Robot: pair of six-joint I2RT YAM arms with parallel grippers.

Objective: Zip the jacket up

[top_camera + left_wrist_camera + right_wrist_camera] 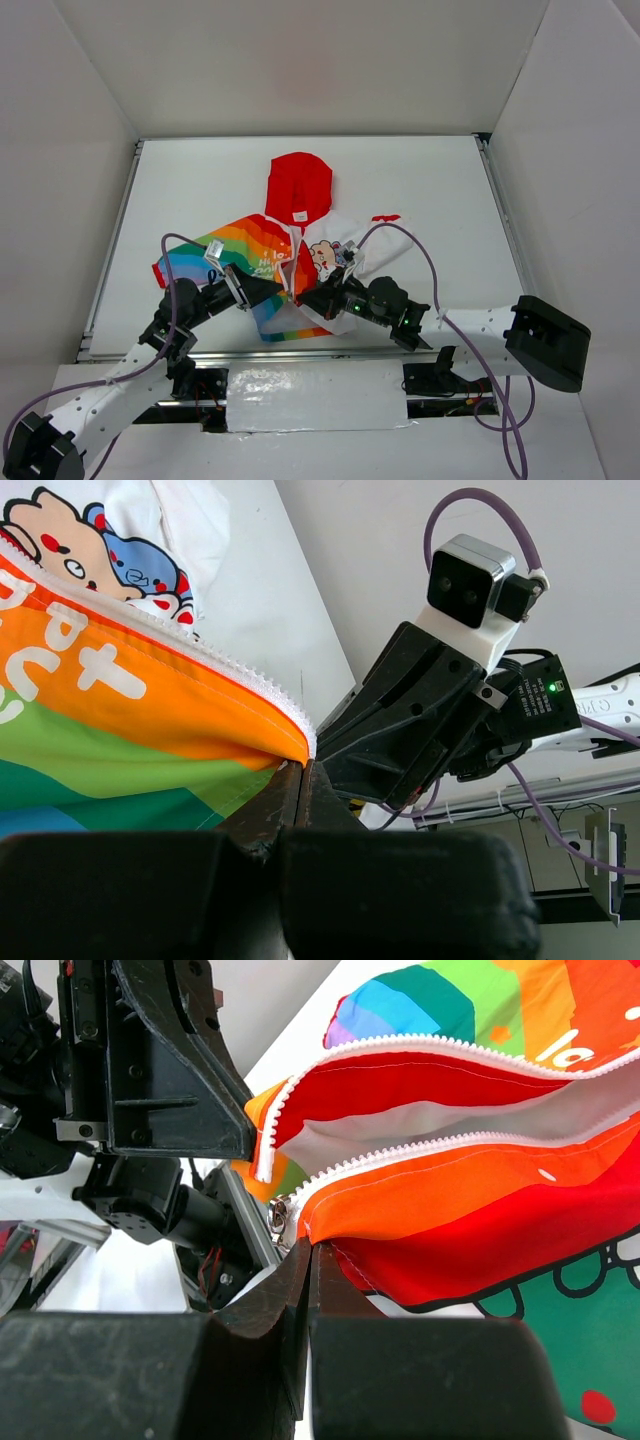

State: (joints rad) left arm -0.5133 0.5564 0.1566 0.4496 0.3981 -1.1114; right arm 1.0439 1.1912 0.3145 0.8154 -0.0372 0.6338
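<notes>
At the hem, left end effector [303, 772], right end effector [308, 1254] clamp jacket [292, 205].

Top view: jacket's [300, 215] lower zip hidden under L arm [215, 295] & R arm [378, 300]; lettering [262, 268] unreadable.

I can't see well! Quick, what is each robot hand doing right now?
Left gripper: shut, pinching the jacket.
Right gripper: shut, pinching the jacket too.

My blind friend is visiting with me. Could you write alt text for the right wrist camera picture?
The right tool, shut, pinches the bottom corner of a rainbow-striped jacket beside its white zipper, whose two rows of teeth gape apart. At upper left, the black left tool pinches the opposite zipper edge.
</notes>
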